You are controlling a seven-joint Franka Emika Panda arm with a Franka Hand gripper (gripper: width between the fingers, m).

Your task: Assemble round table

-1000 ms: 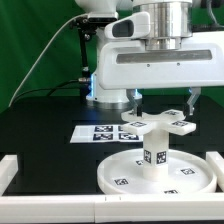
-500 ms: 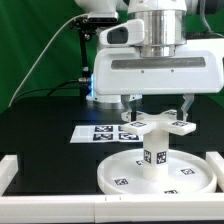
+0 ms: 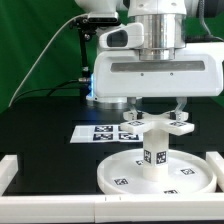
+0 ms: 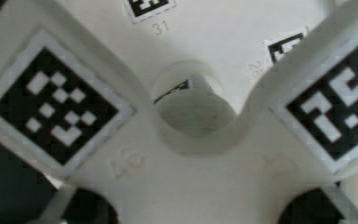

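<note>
The large flat round white plastic disc top [image 3: 157, 174] lies on the black table [image 3: 40, 125] near the front, with small black-and-white square tags on its face. From its middle rises the short thick white cylindrical leg [image 3: 153, 150], upright and bearing 2 tags on its side. On top of the leg sits the white cross-shaped foot [image 3: 152, 122], its arms spreading level and each showing a tag.

The robot's two-finger gripper [image 3: 156, 110] hangs directly above the foot, its 2 dark fingers [image 3: 132, 104] reaching down on either side of the cross at about the height of the arms. The jaws are closed on the foot.

In the wrist view the foot [image 4: 185, 120] fills the picture, 2 tagged arms meeting at a curved notch with the leg visible below, and dark fingertips [image 4: 87, 208] show at the edge.

Behind the disc, toward the exterior view's left, the thin flat white marker board [image 3: 100, 132] lies on the table. A low white rail [image 3: 10, 170] borders the front.
</note>
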